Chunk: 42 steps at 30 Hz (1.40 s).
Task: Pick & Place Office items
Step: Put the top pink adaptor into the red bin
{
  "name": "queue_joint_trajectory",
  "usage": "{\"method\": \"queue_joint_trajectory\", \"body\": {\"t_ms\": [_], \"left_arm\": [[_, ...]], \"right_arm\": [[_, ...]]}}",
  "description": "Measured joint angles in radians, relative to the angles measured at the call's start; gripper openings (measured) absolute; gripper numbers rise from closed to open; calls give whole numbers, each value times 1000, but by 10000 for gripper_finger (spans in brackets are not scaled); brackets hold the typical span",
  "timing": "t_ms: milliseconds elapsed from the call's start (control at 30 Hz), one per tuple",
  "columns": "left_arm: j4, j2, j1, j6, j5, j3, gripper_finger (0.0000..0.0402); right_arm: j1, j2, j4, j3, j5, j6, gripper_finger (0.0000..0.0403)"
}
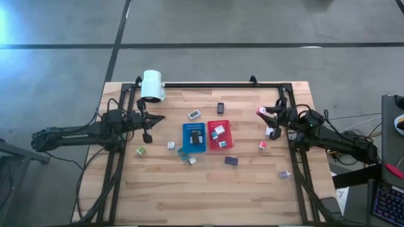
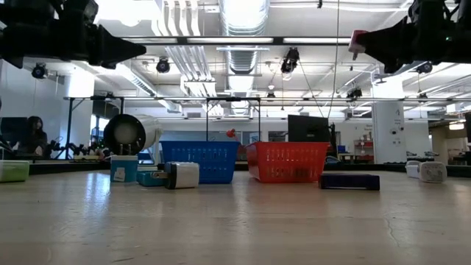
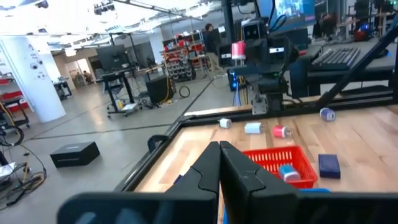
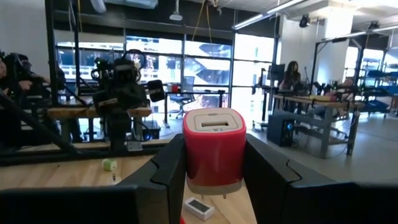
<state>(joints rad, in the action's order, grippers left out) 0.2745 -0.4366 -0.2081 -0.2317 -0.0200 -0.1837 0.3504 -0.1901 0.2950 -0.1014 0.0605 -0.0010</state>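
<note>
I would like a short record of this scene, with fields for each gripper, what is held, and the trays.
left gripper: jaws shut, empty, raised over the table's left side
right gripper: jaws closed on the pink-red block, lifted above the table's right side
blue tray: mid-table, holds small items
red tray: touching the blue tray's right side, holds small items

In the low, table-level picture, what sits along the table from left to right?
Green-lidded box → white lamp head → blue basket → red basket → flat dark blue block → small white items at far right.
</note>
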Motion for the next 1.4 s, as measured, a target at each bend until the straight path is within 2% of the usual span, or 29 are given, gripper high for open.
{"method": "queue_joint_trajectory", "body": {"t_ms": [567,800,1000,1400], "left_arm": [[-6,-10,0,16,0,8,10],[11,-10,1,-129,0,8,9],[75,-9,1,-115,0,8,9],[67,-24,0,-75,0,8,10]], "right_arm": [[-1,-134,46,5,13,9,119],[-1,-188,105,5,47,9,126],[-1,-206,106,5,48,0,122],[-1,-218,106,-2,50,40,123]]}}
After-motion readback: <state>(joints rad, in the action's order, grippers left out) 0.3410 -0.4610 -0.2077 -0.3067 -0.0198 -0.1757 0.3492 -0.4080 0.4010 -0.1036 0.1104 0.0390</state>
